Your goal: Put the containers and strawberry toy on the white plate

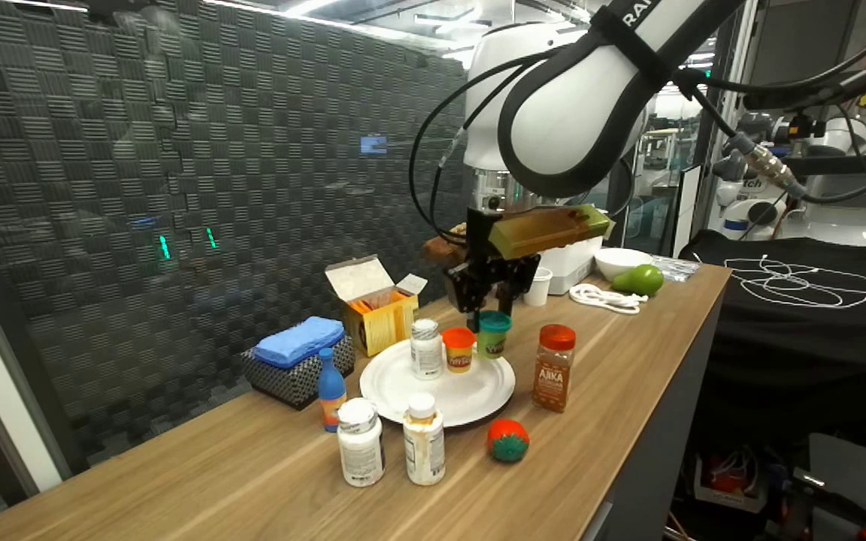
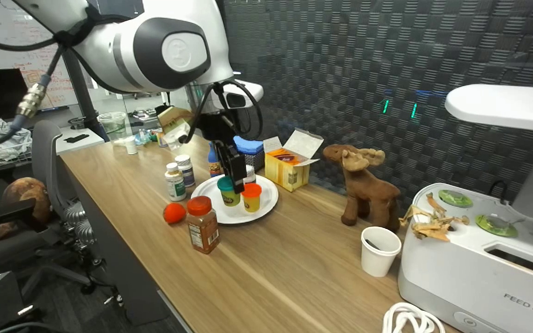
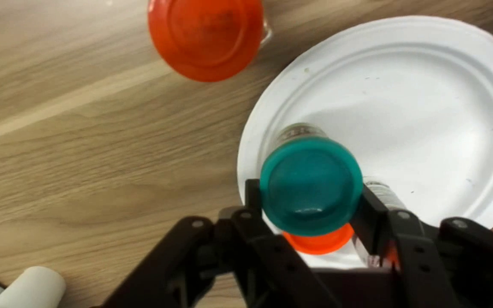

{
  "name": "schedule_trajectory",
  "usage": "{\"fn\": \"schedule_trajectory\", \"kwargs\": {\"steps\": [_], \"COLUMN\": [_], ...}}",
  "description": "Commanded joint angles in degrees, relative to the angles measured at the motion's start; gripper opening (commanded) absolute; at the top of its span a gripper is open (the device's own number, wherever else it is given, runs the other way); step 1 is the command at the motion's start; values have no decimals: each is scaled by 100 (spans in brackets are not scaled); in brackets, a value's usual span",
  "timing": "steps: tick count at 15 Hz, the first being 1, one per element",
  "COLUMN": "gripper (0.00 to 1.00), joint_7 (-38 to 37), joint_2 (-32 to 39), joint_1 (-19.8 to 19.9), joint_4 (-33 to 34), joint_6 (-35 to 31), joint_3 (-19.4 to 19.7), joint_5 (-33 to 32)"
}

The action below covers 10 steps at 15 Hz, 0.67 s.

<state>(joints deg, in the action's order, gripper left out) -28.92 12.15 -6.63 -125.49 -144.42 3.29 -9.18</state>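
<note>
The teal-lidded jar [image 1: 493, 338] is held over the white plate [image 1: 395, 387], near its rim; whether the base is rested on the plate cannot be told. The lid is gripped from two sides by the gripper [image 3: 308, 199], whose jaws are set partway apart with the lid between them.

On the plate, the orange-lidded jar [image 1: 459, 352] and a white-capped bottle [image 1: 426, 352] are stood upright, close together; in the wrist view both are partly covered.

Just outside the plate's rim, the strawberry toy [image 1: 507, 432] is laid on the wooden tabletop [image 1: 252, 473], its green leafy end turned to the camera in an exterior view. Beside the plate, the spice jar [image 1: 553, 368] with the red cap is stood upright, as are the squat white bottle [image 1: 361, 451] and the slimmer white bottle [image 1: 424, 445].

On the plate's side toward the textured wall [image 1: 267, 203], the yellow carton [image 1: 384, 323] is placed with its flaps raised, and a dark box [image 1: 283, 372] is topped by a blue cloth [image 1: 301, 340].

Well apart from the plate, a paper cup [image 2: 379, 254] and a brown moose toy [image 2: 370, 194] are seen.
</note>
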Motion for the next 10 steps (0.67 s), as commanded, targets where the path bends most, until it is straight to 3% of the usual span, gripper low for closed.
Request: {"fn": "schedule_trajectory", "kwargs": {"steps": [1, 10], "gripper": [28, 28], "joint_7": [227, 588], "joint_2": [4, 480], "joint_1": [-72, -66], "joint_4": [26, 110], "joint_6": [104, -216], "joint_3": [-166, -154], "joint_5": [-20, -96]}}
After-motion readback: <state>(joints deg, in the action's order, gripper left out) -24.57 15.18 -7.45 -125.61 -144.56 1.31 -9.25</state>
